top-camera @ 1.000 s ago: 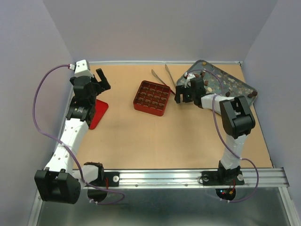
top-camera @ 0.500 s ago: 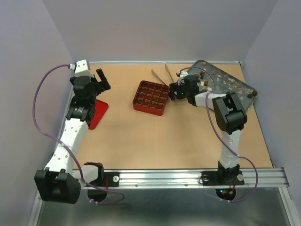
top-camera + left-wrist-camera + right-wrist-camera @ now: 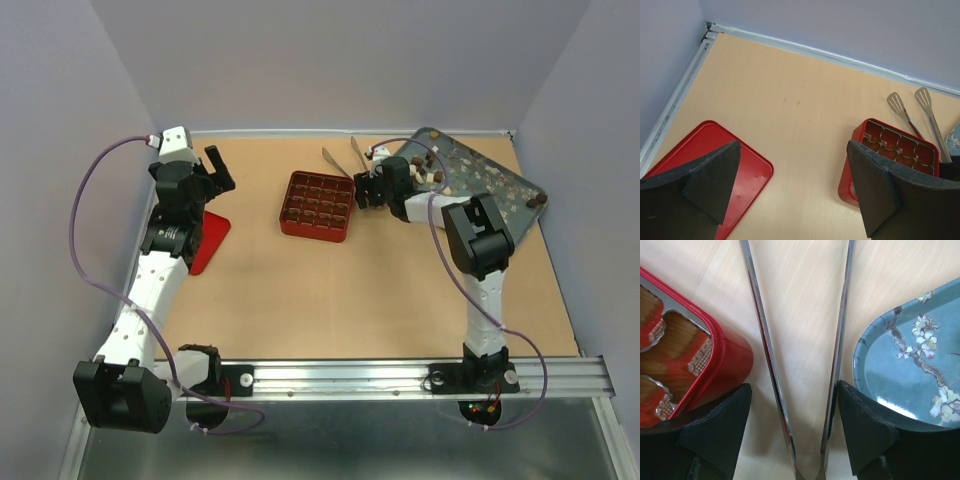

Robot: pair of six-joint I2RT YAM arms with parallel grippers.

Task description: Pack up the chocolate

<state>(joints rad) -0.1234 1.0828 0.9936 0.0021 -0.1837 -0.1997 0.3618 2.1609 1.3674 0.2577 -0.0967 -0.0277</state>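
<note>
Right wrist: right claw (image 3: 792, 405) gapes astride the tongs (image 3: 760, 330), left claw (image 3: 792, 165) open too; chocolate (image 3: 432, 176), top view's upper right, I judge light, brittle, so pinch sides gently.

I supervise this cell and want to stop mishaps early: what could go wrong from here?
The open right gripper straddles the metal tongs, with one finger close to the red box and the other by the tray rim; lowering could knock either. The tongs' thin, shiny arms lie flat, so closing may let them slip or twist.
</note>
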